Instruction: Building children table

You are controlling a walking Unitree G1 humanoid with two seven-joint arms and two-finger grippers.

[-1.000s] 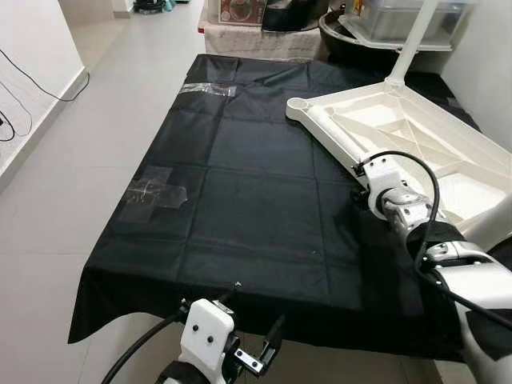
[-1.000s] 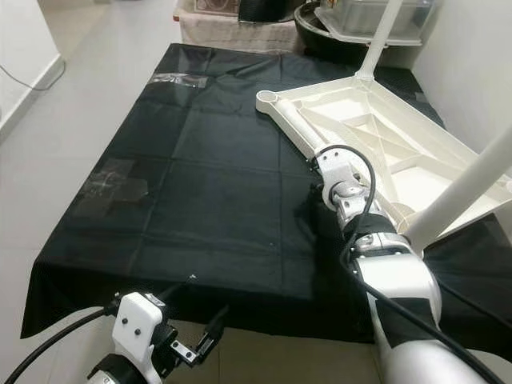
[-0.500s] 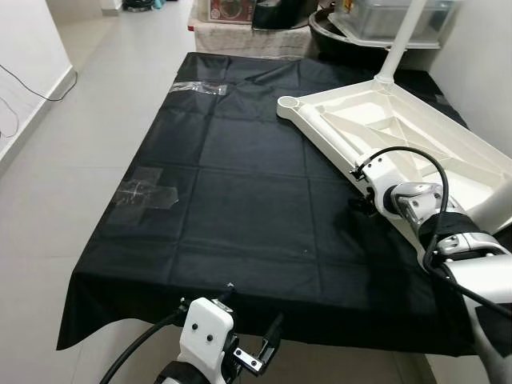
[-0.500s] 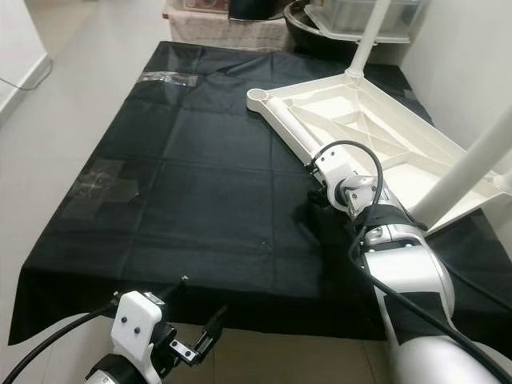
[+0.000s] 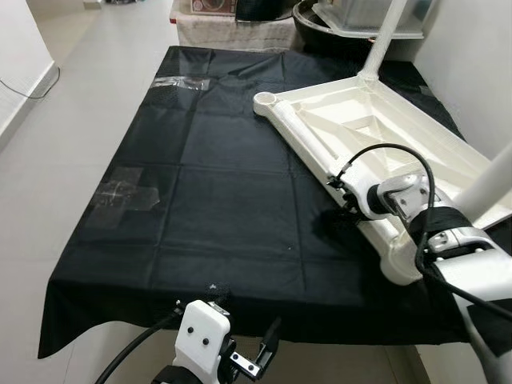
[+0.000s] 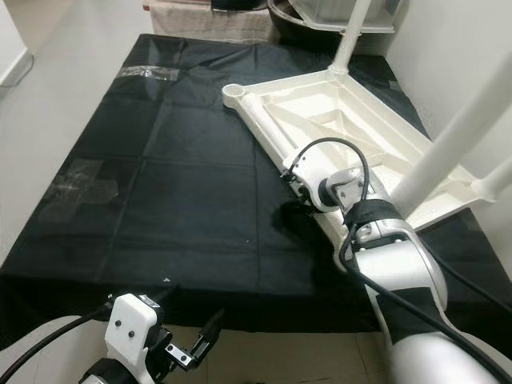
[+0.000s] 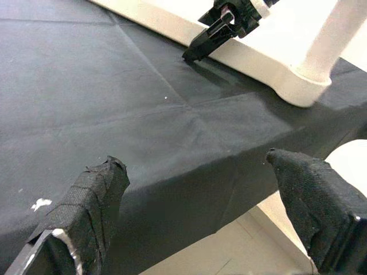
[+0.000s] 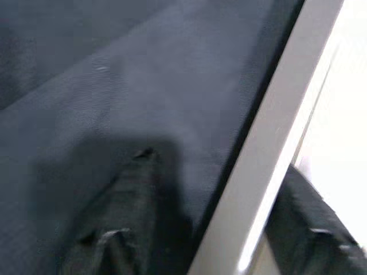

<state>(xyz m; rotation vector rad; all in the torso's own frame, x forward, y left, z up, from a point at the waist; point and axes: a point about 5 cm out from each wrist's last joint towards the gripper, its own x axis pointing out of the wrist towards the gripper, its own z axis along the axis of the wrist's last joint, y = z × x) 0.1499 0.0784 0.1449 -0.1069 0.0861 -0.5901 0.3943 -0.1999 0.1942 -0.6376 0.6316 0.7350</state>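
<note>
Black cloth [image 5: 208, 192] covers the work table; the upturned white table [image 5: 384, 152] lies at two o'clock. Right gripper [image 7: 215, 35] straddles its rim, spread; left gripper [image 7: 195, 212] released.

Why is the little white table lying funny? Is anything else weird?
The white table lies upside down on the black cloth, legs up, because it is being built. One corner socket has no leg in it. The right gripper straddles the table's edge. Clear tape patches stick on the cloth.
</note>
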